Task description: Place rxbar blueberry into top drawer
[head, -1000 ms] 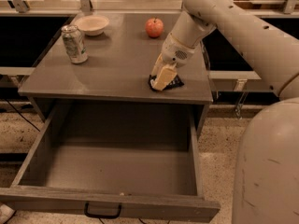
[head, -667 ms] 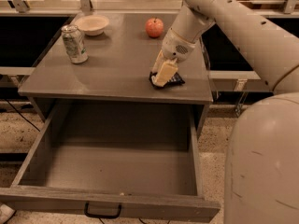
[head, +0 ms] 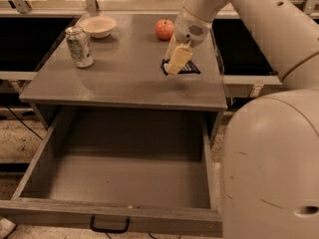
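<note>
Gripper (head: 177, 59) is held at 3 o'clock over the desk (head: 114, 78) and judged closed on the snack bar (head: 191, 68), ready for carrying to the open drawer (head: 30, 168) at 6 o'clock. Against 1.0 s ago, gripper and bar are both shifted toward 12 o'clock, apparently lifted together.

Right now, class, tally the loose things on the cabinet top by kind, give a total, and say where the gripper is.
can: 1
bowl: 1
apple: 1
Total: 3
The gripper is holding the snack bar up, above the right side of the cabinet top.
</note>
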